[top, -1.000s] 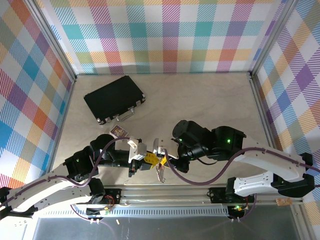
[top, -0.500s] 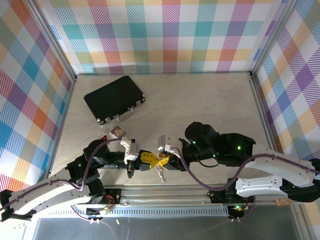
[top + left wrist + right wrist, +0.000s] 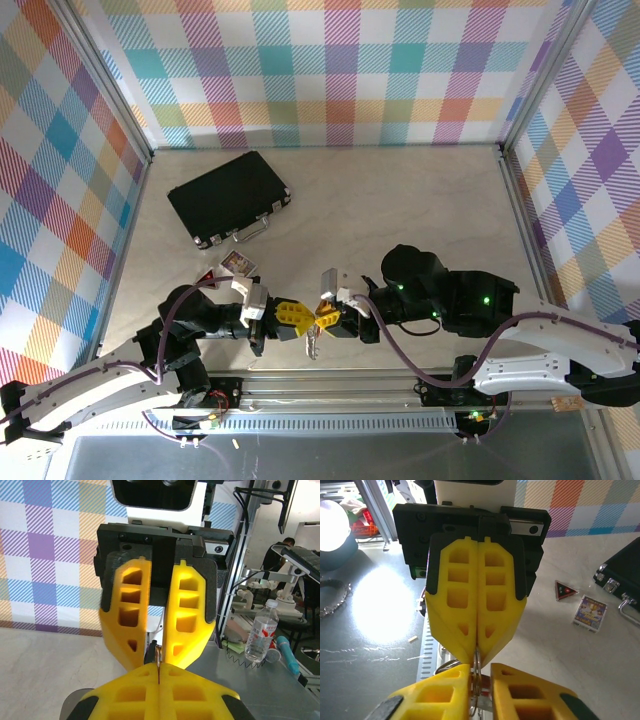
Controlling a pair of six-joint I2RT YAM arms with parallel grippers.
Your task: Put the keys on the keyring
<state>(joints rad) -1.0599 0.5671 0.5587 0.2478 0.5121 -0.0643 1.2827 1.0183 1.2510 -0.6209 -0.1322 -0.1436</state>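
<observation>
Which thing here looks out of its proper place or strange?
Nothing stands out. The left hand and right hand meet tip to tip, only the left pinching the keyring, which hangs down. The black case lies flat.

Both grippers yellow-fingered w/ black mounts: left gripper [image 3: 297, 319], right gripper [image 3: 326, 319]; arms white w/ black joints, purple cables. Keyring [image 3: 313, 346] silvery; black case [image 3: 227, 196] w/ silver handle; small red triangular pc [image 3: 564, 590] w/ dark centre beside a purple/yellow card [image 3: 590, 611]. Table [image 3: 400, 200] pale beige marbled; walls [image 3: 330, 70] pastel plaid: teal, orange, purple, yellow on white.
</observation>
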